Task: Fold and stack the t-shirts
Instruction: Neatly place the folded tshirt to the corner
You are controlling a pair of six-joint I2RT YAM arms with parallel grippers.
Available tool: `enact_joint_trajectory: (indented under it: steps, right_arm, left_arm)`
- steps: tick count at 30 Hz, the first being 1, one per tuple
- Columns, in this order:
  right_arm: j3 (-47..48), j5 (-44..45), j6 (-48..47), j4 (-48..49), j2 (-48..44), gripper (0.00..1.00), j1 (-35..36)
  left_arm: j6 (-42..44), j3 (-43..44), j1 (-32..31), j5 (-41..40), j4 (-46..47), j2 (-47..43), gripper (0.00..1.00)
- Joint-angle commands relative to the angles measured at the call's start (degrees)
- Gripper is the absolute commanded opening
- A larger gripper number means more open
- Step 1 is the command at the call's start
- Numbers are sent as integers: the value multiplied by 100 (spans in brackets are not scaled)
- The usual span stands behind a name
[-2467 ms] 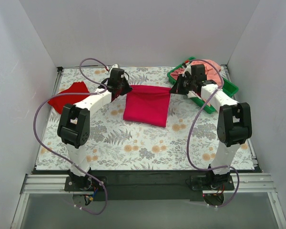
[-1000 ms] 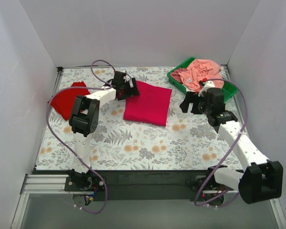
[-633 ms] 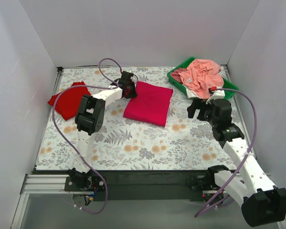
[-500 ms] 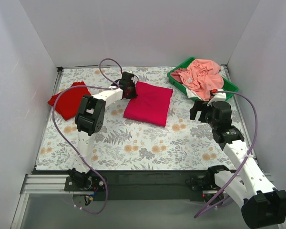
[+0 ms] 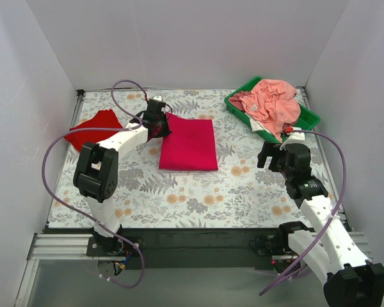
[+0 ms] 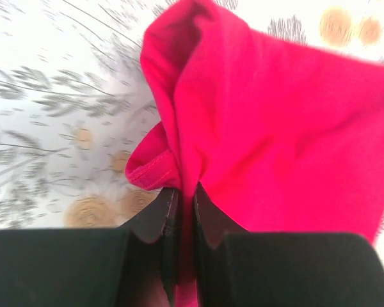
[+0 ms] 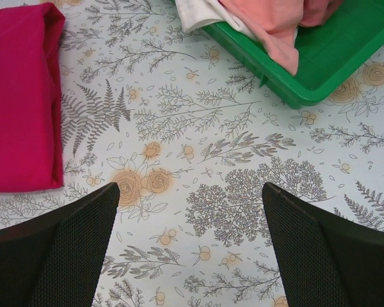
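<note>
The large crimson-magenta t-shirt point(image 5: 189, 146) lies folded into a rectangle mid-table. My left gripper point(image 5: 159, 125) is shut on its far left corner. In the left wrist view the fingers point(image 6: 182, 192) pinch a bunched fold of the crimson cloth point(image 6: 275, 128). The smaller scarlet-red t-shirt point(image 5: 93, 131) lies folded at the far left, apart from it. My right gripper point(image 5: 269, 155) hangs open over bare cloth at the right, holding nothing. In its wrist view point(image 7: 191, 192) the crimson shirt's edge point(image 7: 19, 96) lies at the left.
A green tray point(image 5: 309, 115) at the back right holds a heap of pink and white clothes point(image 5: 272, 102); it shows in the right wrist view too point(image 7: 345, 45). White walls close in the floral-print table cover point(image 5: 198, 192) on three sides.
My left gripper closed on the crimson shirt's corner and drew it left, squaring the shirt up. The right arm pulled back toward the near right, now open.
</note>
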Motion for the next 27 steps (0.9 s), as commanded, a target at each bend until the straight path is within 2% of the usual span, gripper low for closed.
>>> enact_joint_trajectory:
  steps: [1, 7, 12, 19, 27]
  right_arm:
    - [-28, 114, -69, 105, -109, 98, -15]
    - [-36, 122, -78, 105, -92, 98, -23]
    - [-36, 184, -69, 105, -74, 98, -41]
    - [-36, 280, -78, 105, 22, 98, -41]
    - [-28, 316, -78, 105, 102, 98, -41]
  left_arm:
    - [-2, -101, 315, -264, 75, -688, 0]
    - [139, -22, 860, -186, 75, -961, 0]
    - [218, 180, 1335, -98, 14, -962, 0]
    - [191, 636, 1844, -378, -267, -997, 0]
    - [402, 1015, 2636, -150, -364, -891, 0]
